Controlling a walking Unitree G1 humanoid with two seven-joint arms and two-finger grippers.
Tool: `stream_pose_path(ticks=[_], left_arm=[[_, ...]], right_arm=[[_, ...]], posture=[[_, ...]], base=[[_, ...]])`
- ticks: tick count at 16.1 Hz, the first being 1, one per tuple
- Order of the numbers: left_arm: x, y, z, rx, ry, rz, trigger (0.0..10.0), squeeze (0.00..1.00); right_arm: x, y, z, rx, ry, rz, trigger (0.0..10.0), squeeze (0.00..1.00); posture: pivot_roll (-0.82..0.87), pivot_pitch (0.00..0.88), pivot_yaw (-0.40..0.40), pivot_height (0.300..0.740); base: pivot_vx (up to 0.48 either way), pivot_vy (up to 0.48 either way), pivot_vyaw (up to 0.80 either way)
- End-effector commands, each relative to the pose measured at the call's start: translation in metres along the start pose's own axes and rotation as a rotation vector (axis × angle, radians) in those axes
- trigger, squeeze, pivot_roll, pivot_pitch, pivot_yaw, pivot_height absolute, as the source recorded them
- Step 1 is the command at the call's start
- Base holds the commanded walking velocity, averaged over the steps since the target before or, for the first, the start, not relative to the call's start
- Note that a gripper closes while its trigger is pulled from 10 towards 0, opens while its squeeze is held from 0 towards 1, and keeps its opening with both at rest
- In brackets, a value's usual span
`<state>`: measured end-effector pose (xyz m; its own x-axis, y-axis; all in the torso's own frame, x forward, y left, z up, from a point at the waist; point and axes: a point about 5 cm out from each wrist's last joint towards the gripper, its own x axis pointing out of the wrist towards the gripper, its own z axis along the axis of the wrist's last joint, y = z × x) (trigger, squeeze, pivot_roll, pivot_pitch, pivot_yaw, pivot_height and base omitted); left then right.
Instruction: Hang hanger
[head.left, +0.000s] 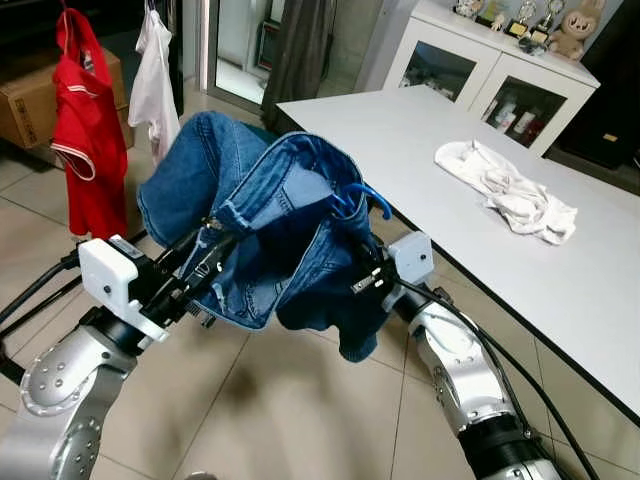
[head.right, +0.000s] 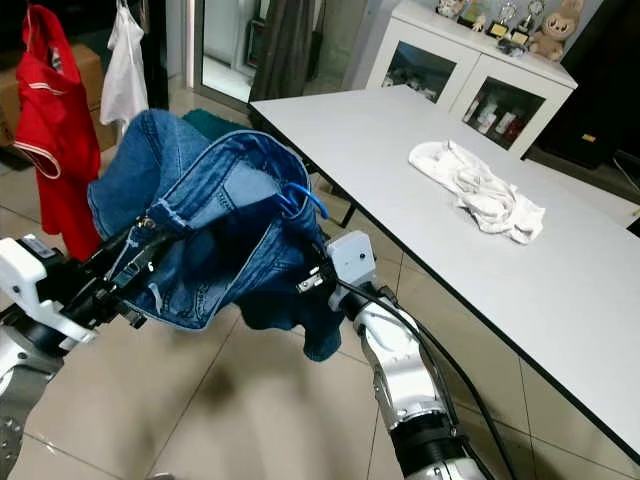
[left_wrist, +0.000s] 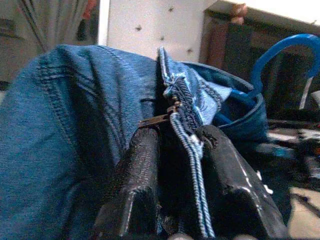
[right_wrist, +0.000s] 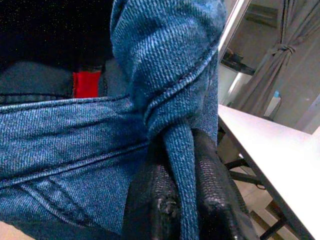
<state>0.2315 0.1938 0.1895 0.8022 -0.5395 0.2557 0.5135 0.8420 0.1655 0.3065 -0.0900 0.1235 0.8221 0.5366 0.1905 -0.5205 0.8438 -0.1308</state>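
Observation:
A pair of blue denim shorts (head.left: 260, 230) hangs on a blue plastic hanger (head.left: 362, 198), held up between my two arms above the tiled floor. My left gripper (left_wrist: 177, 150) is open around the zipper edge of the shorts (left_wrist: 75, 125); its black fingers (left_wrist: 137, 175) stand apart on either side of the fabric. On the other side, my right gripper (right_wrist: 182, 185) is shut on a fold of the denim (right_wrist: 165, 55). The hanger's blue hook (left_wrist: 280, 52) curves up above the waistband. Most of the hanger is hidden inside the shorts.
A white table (head.left: 450, 190) stands at the right with a crumpled white cloth (head.left: 505, 190) on it. A red shirt (head.left: 85, 130) and a white garment (head.left: 155, 85) hang at the back left. A white cabinet (head.left: 490, 70) stands behind the table.

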Motion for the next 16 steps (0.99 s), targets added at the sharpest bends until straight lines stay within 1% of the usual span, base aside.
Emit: stream_pose_path(ticks=[1,3,4,5,6,7,8,9,11,13,14,15,16], left_arm=[[0.004,-0.005,-0.001,0.022,-0.008,-0.001,10.0,1.00],[0.007,-0.007,0.001,0.049,-0.017,0.001,10.0,1.00],[0.009,-0.008,0.000,0.043,-0.007,-0.012,10.0,1.00],[0.010,-0.009,-0.003,0.041,0.012,-0.017,10.0,1.00],[0.009,-0.010,-0.007,0.039,0.041,-0.041,10.0,1.00],[0.009,-0.009,-0.008,0.044,0.052,-0.048,10.0,1.00],[0.008,-0.007,-0.012,0.060,0.074,-0.040,10.0,1.00],[0.008,-0.007,-0.015,0.051,0.090,-0.030,10.0,1.00],[0.010,-0.016,-0.017,0.017,0.094,-0.096,10.0,1.00],[0.011,-0.021,-0.017,-0.001,0.088,-0.122,10.0,1.00],[0.013,-0.021,-0.017,-0.004,0.084,-0.113,10.0,1.00],[0.016,-0.020,-0.018,-0.002,0.075,-0.096,10.0,0.00],[0.020,-0.020,-0.020,0.007,0.067,-0.072,10.0,0.00]], right_arm=[[-0.009,-0.013,0.002,0.001,-0.010,-0.058,0.0,0.00],[-0.015,-0.014,-0.003,-0.003,0.009,-0.052,0.0,0.00],[-0.020,-0.013,-0.006,-0.005,0.024,-0.044,0.0,0.00],[-0.027,-0.011,-0.010,-0.009,0.040,-0.034,0.0,0.00],[-0.038,-0.010,-0.015,-0.013,0.067,-0.022,0.0,0.00],[-0.041,-0.010,-0.016,-0.015,0.074,-0.019,0.0,0.00],[-0.047,-0.011,-0.019,-0.019,0.089,-0.013,0.0,0.00],[-0.054,-0.010,-0.021,-0.023,0.102,-0.006,0.0,0.00],[-0.058,-0.010,-0.022,-0.025,0.110,-0.006,0.0,0.00],[-0.059,-0.010,-0.021,-0.026,0.111,-0.007,0.0,0.00],[-0.059,-0.010,-0.021,-0.026,0.111,-0.010,0.0,0.00],[-0.059,-0.010,-0.020,-0.026,0.110,-0.015,0.0,0.00],[-0.059,-0.010,-0.020,-0.028,0.108,-0.018,0.0,0.00]], posture=[[0.18,0.073,-0.195,0.740],[0.18,0.078,-0.189,0.740],[0.18,0.080,-0.186,0.740],[0.18,0.083,-0.181,0.740],[0.18,0.089,-0.172,0.740],[0.19,0.093,-0.169,0.740],[0.19,0.095,-0.166,0.740],[0.19,0.103,-0.158,0.740],[0.18,0.109,-0.151,0.740],[0.18,0.109,-0.145,0.740],[0.18,0.105,-0.143,0.740],[0.18,0.102,-0.141,0.740],[0.17,0.100,-0.140,0.740]], base=[[0.000,0.000,0.00],[0.000,0.000,0.00],[0.000,0.000,0.00],[0.000,0.000,0.00],[0.000,0.000,0.00],[0.000,0.000,0.00],[0.000,0.000,0.00],[0.000,0.000,0.00],[0.000,0.000,0.00],[0.000,0.000,0.00],[0.000,0.000,0.00],[0.000,0.000,0.00],[0.000,0.000,0.00]])
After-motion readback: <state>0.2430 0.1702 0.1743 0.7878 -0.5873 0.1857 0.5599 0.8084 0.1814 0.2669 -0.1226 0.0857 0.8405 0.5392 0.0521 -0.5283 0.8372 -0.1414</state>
